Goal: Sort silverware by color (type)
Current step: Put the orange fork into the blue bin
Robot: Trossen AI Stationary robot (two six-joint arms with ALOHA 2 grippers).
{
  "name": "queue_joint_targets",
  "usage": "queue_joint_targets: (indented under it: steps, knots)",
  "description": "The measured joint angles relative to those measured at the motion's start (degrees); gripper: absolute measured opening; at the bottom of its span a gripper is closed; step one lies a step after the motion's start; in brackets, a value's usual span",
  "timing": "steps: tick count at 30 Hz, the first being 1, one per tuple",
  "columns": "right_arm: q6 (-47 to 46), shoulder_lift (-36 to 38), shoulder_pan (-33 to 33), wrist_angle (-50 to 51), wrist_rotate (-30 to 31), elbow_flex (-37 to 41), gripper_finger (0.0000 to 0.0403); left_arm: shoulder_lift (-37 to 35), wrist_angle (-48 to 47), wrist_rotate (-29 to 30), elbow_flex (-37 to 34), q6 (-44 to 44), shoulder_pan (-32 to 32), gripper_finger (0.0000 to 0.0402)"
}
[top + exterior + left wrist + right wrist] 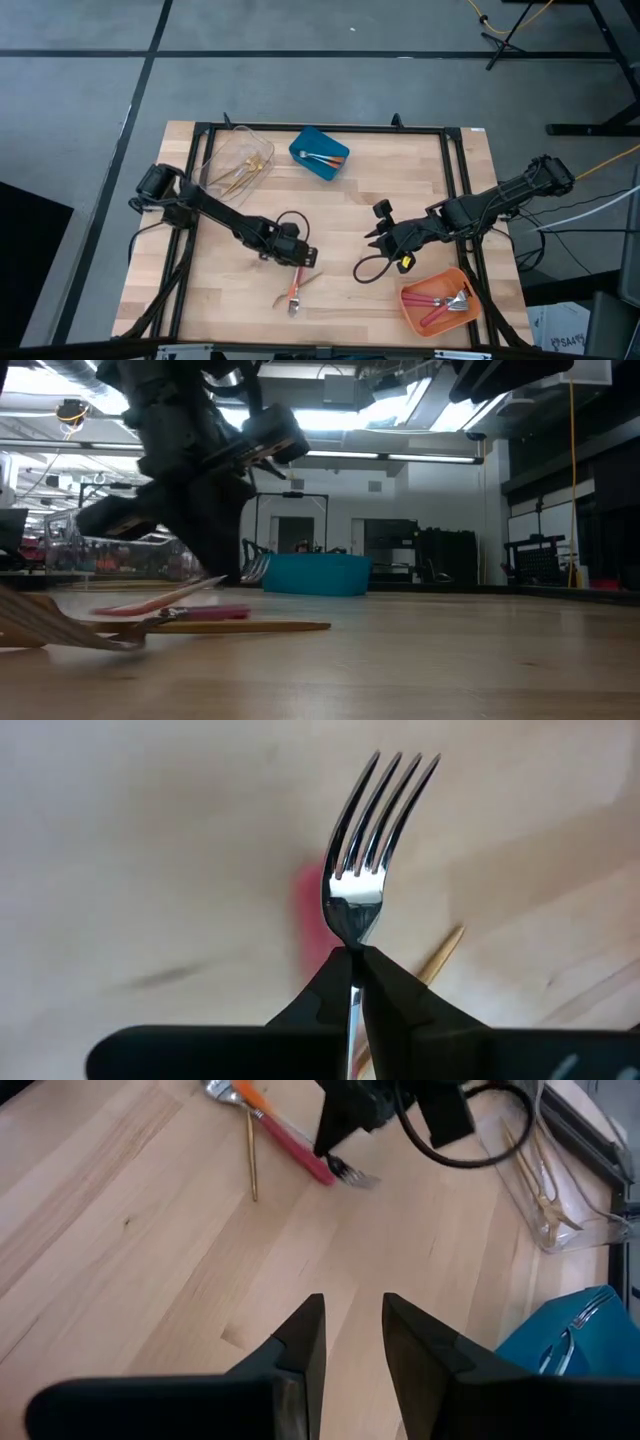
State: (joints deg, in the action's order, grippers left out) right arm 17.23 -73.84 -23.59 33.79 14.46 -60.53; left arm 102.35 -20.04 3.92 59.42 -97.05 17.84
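Observation:
My left gripper [300, 262] sits over a small pile of silverware [294, 290] near the table's near edge, shut on a silver-headed fork [355, 890] whose handle is orange. On the wood beside it lie a red-handled piece [290, 1142] and a slim gold piece [252, 1168]. The low view shows the pink handle [205, 613] and the gold piece [255, 627] flat on the table. My right gripper [353, 1330] is open, raised over bare wood right of the pile and holding nothing. My left gripper pinches the fork between its two fingers at the neck [352, 948], just behind the head. The fork lies across the fingers, its head and tines [385, 790] sticking out past the fingertips. The fingers slant down from above. Whether the tines [352, 1176] clear the table cannot be told.
A clear bin [240, 162] with gold pieces stands at the far left. A blue bin [320, 152] with silverware is at the far middle. An orange bin [438, 300] with red-handled pieces is at the near right. Bare wood lies between the two arms. A black frame [455, 170] borders the table.

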Motion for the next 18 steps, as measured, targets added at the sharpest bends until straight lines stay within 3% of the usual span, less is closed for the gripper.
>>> queue_joint_targets:
  steps: [9, 18]
  knots:
    - [-2.7, 0.0, 0.0, -5.9, 4.1, 0.0, 0.0089, -3.0, 1.4, 12.6, 0.0, 11.4, -5.1, 0.0009]
    - [-10.7, 0.0, 5.7, -14.5, 6.5, 0.0, 0.0089, -4.0, 16.3, 24.0, 0.0, 30.5, -9.9, 0.0009]
